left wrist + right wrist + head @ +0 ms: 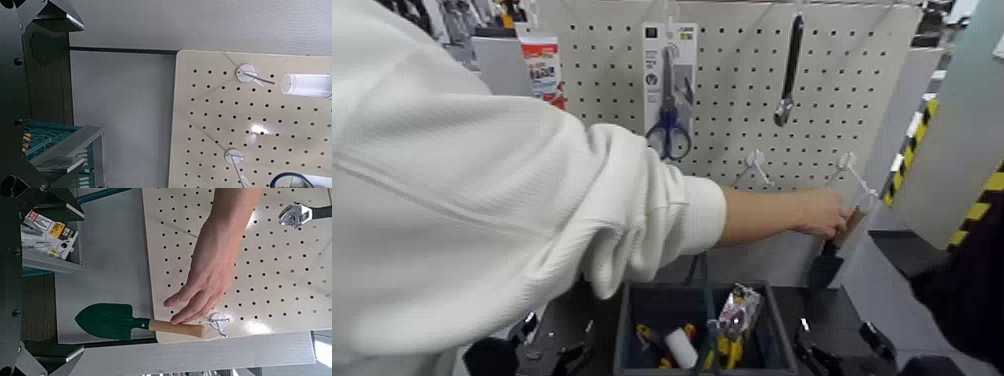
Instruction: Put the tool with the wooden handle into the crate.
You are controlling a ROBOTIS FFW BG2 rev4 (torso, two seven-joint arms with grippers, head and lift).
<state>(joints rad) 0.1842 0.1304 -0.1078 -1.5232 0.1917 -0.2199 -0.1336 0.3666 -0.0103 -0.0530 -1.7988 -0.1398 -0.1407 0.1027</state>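
Trowel with the wooden handle (pixel 110 321): located at the pegboard (pixel 757 80), blade down, its handle end at a white hook (pixel 218 323), outside the crate (pixel 623 330). A person's hand (pixel 205 283) is at the handle, apparently setting or steadying it; a white sleeve (pixel 632 200) crosses the board.

Right pincer (pixel 839 338): released, jaws wide apart, holding nothing, beside the crate. Left pincer (pixel 550 340): likewise spread and empty, on the crate's other side, idle.

Step in hand, in my judgement: waiting ahead of the pick. Next move calls for the person's hand to withdraw; then I should bring my right pincer up to the handle, close on it and ease it off the hook. Early approach risks contact with the fingers.

Labels: the packet in the crate (pixel 50 235) carries yellow and red print, wording unreadable to me. Lettering on the scissors' card (pixel 683 50) is too small to read.
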